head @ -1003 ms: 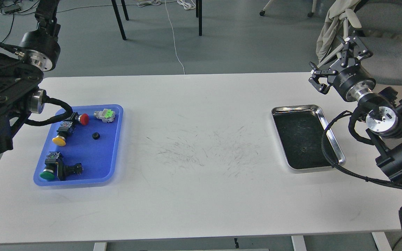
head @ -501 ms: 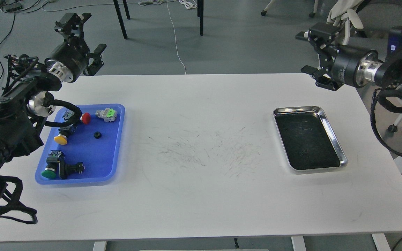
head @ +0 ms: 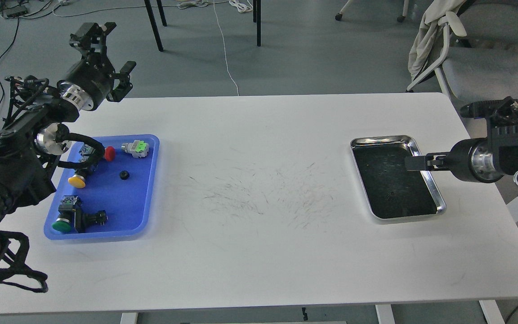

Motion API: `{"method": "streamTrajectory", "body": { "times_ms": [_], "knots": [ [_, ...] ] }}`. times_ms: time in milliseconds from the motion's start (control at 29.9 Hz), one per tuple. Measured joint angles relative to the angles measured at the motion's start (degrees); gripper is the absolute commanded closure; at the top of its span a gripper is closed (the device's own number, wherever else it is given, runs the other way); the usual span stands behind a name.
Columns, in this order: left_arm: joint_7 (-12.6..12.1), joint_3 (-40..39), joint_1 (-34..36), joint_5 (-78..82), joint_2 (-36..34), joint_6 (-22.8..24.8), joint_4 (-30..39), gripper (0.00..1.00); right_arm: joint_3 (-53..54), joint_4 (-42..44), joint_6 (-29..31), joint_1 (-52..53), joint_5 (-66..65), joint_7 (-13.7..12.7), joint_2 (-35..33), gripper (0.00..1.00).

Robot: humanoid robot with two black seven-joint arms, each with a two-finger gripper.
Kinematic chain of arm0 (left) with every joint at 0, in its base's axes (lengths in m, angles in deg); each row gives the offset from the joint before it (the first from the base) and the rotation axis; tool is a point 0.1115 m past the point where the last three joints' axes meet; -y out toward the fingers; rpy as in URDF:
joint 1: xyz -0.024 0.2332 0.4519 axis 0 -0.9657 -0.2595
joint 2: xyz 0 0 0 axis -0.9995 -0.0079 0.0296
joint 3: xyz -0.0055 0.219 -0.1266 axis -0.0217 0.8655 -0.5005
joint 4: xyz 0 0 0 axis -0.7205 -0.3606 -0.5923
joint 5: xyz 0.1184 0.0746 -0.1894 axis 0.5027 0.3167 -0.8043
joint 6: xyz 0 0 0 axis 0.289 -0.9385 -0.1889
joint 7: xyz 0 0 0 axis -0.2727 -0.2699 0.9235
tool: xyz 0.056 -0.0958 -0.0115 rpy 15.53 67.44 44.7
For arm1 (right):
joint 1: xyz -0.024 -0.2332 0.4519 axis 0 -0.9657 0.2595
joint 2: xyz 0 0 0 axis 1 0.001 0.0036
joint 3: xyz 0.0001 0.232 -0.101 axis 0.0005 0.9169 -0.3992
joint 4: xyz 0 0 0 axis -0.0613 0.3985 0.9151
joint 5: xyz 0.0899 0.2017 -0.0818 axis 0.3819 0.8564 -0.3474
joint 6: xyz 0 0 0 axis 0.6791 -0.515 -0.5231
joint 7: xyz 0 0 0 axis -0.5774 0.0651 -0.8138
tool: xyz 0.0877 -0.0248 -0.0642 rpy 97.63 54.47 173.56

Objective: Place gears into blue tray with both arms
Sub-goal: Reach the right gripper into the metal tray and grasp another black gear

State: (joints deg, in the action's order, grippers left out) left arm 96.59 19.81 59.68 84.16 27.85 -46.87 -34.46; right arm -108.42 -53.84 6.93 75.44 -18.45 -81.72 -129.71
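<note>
The blue tray lies at the table's left. One small black gear rests near its middle among the button switches. My left gripper is raised beyond the table's far left edge, behind the tray, with its fingers spread apart and nothing between them. My right gripper points left over the right rim of the steel tray. It is seen edge-on as one thin dark bar, so its fingers cannot be told apart. A tiny dark speck lies on the steel tray's black liner; I cannot tell whether it is a gear.
In the blue tray are a red-capped switch, a green-and-grey part, a yellow-capped switch and a green-capped switch. The left arm's cable droops over the tray's far left corner. Chairs stand behind the table at right.
My right arm has swung down from above the table's far right corner to low over the steel tray's right rim. The left gripper has moved somewhat down and sideways.
</note>
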Motion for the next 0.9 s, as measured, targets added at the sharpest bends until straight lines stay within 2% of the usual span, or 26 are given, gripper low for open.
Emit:
{"method": "streamTrajectory", "body": {
  "times_ms": [368, 568, 635, 902],
  "knots": [
    [0.00, -0.01, -0.78, 0.01, 0.16, -0.01, -0.08, 0.03, 0.00, 7.95, -0.27, -7.52, -0.28, 0.45, 8.40, 0.08],
    [0.00, -0.15, -0.87, 0.01, 0.34, -0.01, -0.12, 0.03, 0.01, 10.52, -0.61, -9.31, -0.23, 0.63, 11.70, 0.13],
    [0.01, -0.19, -0.87, 0.01, 0.45, -0.01, -0.13, 0.03, 0.03, 10.93, -0.68, -9.65, -0.22, 0.77, 12.26, 0.16],
    [0.09, -0.44, -0.88, 0.01, 0.69, -0.01, -0.09, 0.03, 0.11, 11.21, -0.75, -9.81, -0.19, 1.12, 13.15, 0.37]
  ]
}}
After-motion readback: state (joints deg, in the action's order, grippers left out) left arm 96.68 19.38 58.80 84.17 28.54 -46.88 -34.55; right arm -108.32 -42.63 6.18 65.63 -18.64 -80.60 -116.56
